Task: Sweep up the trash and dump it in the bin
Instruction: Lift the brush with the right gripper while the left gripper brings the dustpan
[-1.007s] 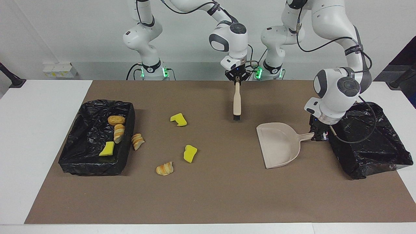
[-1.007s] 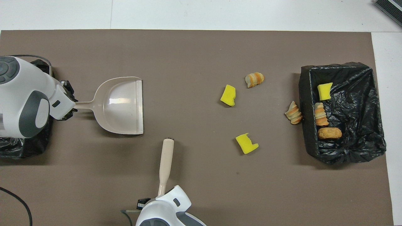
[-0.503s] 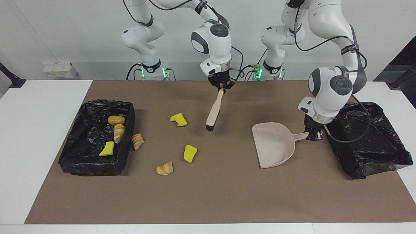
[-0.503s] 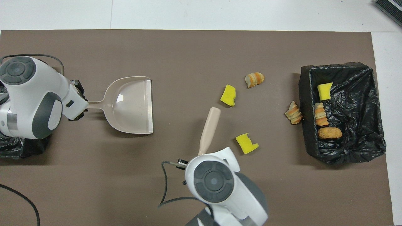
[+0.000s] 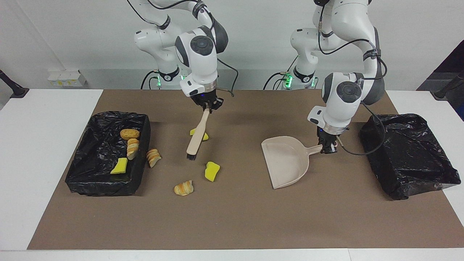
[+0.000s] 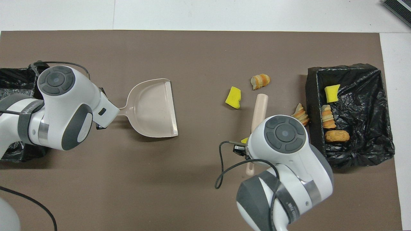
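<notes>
While the right gripper point(image 5: 208, 105) has its fingers clamped on the handle end of the beige long-handled brush point(image 5: 196, 137), the bristles hang low over the brown mat point(image 5: 232, 217) on the worktop, among the loose trash. The left gripper point(image 5: 329, 148) has its fingers closed on the handle of the beige plastic dustpan point(image 5: 286, 161), whose mouth faces the scattered pieces and seems to rest on the mat.

Four pieces lie loose: a yellow sponge chunk point(image 5: 212, 171), a second notched yellow sponge chunk point(image 5: 204, 136) partly hidden by the brush, a tan striped bread-like piece point(image 5: 183, 188), and another bread-like piece point(image 5: 153, 157) against the wall of the black-lined bin point(image 5: 139, 181) at the right arm's end. Three more pieces already sit in that bin. A second black-lined bin point(image 5: 413, 181) stands beside the left arm.

These bits look light and soft; they will likely tumble or skid under the bristles, so short, low strokes toward the pan suit them better than pinching.
</notes>
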